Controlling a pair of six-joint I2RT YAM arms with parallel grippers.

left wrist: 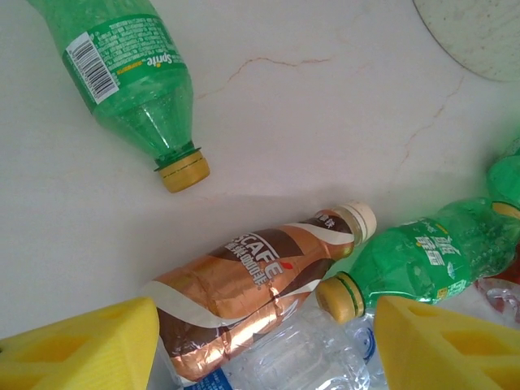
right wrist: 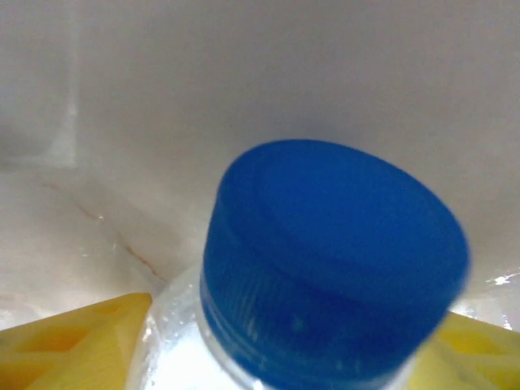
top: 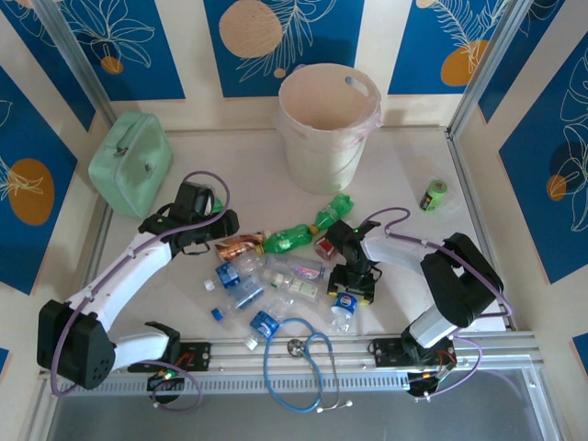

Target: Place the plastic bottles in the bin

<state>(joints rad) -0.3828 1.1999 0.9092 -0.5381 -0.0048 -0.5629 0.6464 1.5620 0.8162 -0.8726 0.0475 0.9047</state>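
**One bottle about to be gripped, the rest being left scattered on the table**

A mint-green case (top: 130, 163) is being shown at 10 o'clock of the plastic bottles (top: 276, 276), which are lying in a loose heap on the table (top: 413, 248). The left gripper (top: 220, 223) (left wrist: 260, 357) is being held released, its yellow fingers (left wrist: 81, 349) spread above a brown-labelled bottle (left wrist: 244, 292) (top: 241, 246). In the left wrist view a green bottle (left wrist: 122, 73) is lying at 11 o'clock of the brown one, and a second green bottle (left wrist: 422, 260) is being touched by it at 3 o'clock. The bin (top: 317, 156) is standing upright at 12 o'clock of the heap, apart from it. At 3 o'clock of the heap, the right gripper (top: 349, 292) (right wrist: 292, 357) is being closed around a clear bottle (top: 344, 308) (right wrist: 325, 260) just below its blue cap. A small green cylinder (top: 434, 195) is lying at 2 o'clock.
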